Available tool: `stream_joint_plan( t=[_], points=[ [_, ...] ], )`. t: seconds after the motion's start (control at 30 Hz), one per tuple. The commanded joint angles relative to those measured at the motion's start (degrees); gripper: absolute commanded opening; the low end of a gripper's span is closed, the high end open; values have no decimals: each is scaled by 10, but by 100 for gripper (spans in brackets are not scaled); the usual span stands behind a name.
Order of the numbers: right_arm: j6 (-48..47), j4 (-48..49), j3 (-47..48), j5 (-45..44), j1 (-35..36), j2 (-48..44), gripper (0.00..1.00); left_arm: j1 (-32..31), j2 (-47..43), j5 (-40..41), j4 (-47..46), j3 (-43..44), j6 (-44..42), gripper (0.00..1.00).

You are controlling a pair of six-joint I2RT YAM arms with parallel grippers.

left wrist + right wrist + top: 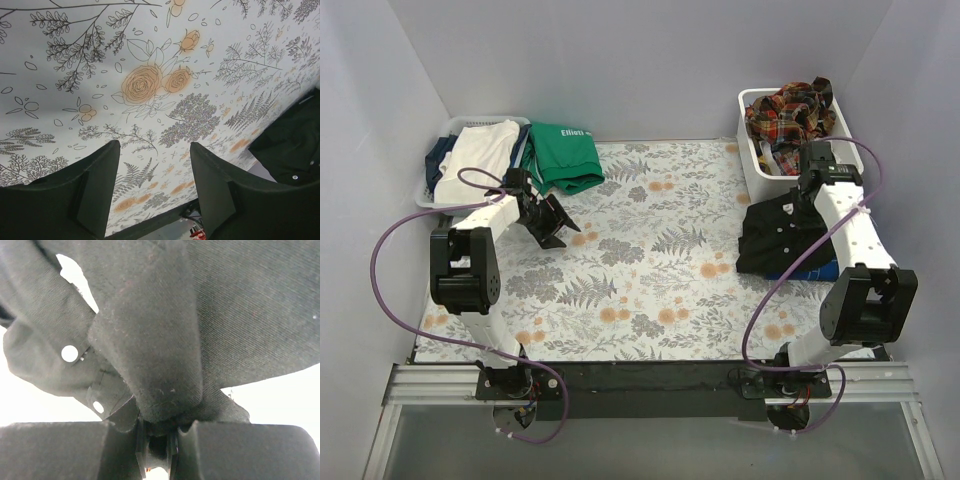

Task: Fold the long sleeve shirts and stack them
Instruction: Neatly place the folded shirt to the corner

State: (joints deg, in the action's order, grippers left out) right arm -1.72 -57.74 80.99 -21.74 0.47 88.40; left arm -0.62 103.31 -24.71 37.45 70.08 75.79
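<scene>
The one piece of writing that can be made out is a short line of white lettering [571, 132] on the green top [563, 160]. The top lies just beyond the left gripper [548, 222] and a little to its right, seen from the top camera. The word appears to begin "Elli"; the letters after that are too small to read with any certainty.

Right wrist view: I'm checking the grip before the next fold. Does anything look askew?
Yes. The right gripper pinches the black shirt as a thick bunched wad, not a flat edge, with the buttoned strip twisted beside it. From above the shirt lies rumpled, not squared.
</scene>
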Motion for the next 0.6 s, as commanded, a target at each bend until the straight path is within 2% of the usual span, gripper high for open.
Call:
stream_joint_plan(
  t=[0.0,0.3,0.57],
  points=[
    [10,1,22,-37,-50,-18,1,-4,-21,-3,8,12,-11,57],
    [42,1,37,-60,-131,4,1,-5,-11,-5,8,15,-13,57],
    [63,5,78,-98,-168,83,1,-6,-1,-8,8,20,-14,57]
  ],
)
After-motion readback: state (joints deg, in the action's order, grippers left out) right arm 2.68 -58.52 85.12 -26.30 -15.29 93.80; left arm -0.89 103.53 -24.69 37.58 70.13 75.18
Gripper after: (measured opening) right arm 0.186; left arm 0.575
